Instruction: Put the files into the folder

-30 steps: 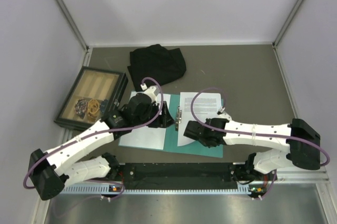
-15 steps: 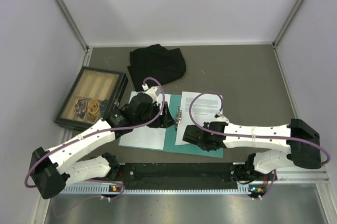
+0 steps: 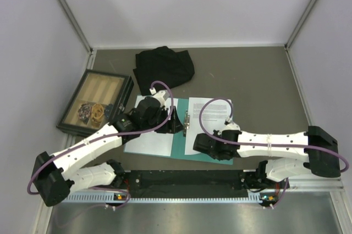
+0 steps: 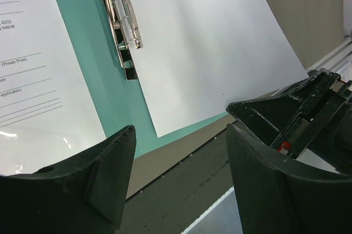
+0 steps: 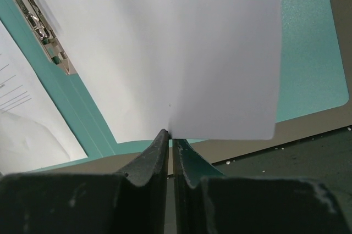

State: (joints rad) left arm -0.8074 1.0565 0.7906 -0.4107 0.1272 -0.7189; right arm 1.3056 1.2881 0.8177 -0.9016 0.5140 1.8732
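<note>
The thin teal-green card folder [image 3: 179,143] lay open and flat toward the six o'clock side of the table, with its small metal clip [image 4: 125,20] at the spine. Of the two white printed paper sheets, the left sheet [image 3: 147,141] rested flat on the flap at nine o'clock of the spine. The right sheet [image 3: 215,114] lay over the flap at three o'clock, and its six o'clock edge was lifted and bowed. The right gripper [image 5: 169,134] was clenched on that near edge, its fingers pressed together with only paper between them. The left gripper [image 4: 180,127] hung released near the spine's six o'clock end, fingers wide apart and nothing between them. A crumpled black cloth [image 3: 164,66] sat at twelve o'clock of the folder, and a dark-framed wooden tray [image 3: 94,102] at ten o'clock. The paper looked light and limp. Held at one point it would likely sag and swing, buckle if pushed, and slide readily on the smooth card. A narrow pinch on the edge margin seemed the right hold, drawing the sheet rather than shoving it. The card looked stiffer, and its flap would best be taken at the outer three o'clock edge.
</note>
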